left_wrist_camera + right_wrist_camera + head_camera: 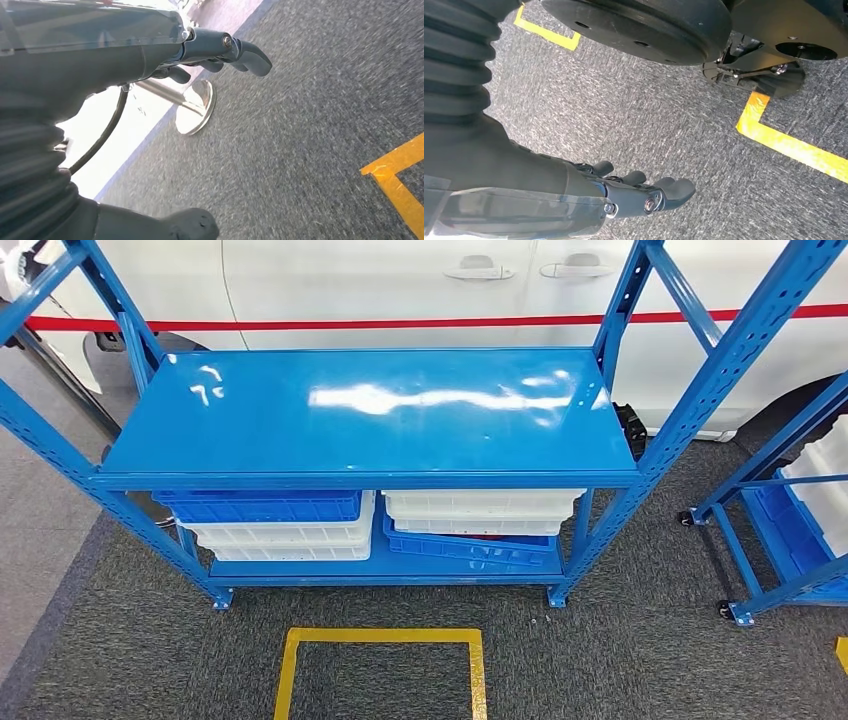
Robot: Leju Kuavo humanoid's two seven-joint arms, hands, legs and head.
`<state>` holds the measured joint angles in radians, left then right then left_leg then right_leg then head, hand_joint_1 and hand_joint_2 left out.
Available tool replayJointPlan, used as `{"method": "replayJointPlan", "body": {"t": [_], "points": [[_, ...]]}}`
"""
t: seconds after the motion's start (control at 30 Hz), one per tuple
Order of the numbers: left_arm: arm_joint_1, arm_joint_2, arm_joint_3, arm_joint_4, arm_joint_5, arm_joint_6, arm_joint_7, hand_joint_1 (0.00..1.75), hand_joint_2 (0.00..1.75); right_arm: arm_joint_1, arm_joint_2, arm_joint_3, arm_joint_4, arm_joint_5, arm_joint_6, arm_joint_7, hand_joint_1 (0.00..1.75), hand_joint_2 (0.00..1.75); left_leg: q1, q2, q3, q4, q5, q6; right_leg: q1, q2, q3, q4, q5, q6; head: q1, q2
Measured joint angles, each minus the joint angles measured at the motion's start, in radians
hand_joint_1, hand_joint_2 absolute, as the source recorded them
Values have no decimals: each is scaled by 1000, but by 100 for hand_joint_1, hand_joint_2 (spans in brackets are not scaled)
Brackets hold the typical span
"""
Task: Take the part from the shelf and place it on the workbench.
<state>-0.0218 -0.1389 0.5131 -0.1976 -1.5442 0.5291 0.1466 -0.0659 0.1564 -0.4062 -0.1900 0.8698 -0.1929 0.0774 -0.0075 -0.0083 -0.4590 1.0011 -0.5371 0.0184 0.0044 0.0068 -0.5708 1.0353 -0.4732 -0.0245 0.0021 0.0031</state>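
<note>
A blue steel shelf (370, 415) stands straight ahead in the head view; its glossy top board reflects light. On the lower level sit a blue bin (258, 506) over white bins (285, 537) at left. At right a white bin (482, 510) rests on a tilted blue bin (470, 548). The top board hides what the bins contain. My left hand (210, 52) hangs above grey carpet with fingers apart and nothing in them. My right hand (634, 192) hangs the same way, holding nothing.
A white car (400, 280) with a red stripe stands behind the shelf. A second blue wheeled rack (790, 530) with bins is at right. A yellow floor square (380, 670) lies in front of the shelf. A metal post base (197, 107) stands near my left hand.
</note>
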Motion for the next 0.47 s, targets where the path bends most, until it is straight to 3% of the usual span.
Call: {"method": "replayJointPlan", "body": {"t": [0.13,0.47], "points": [[2,0,-15,0,7,8,-15,0,0,2,0,-4,0,-10,-4,4,0,0,0,0,0,0,0,0,0,0,0,0,0,0,0,0],[3,0,-21,0,8,-10,-2,0,0,17,0,-8,0,-2,-5,29,0,0,0,0,-1,0,0,0,-1,0,-1,0,0,0,0,0]]}}
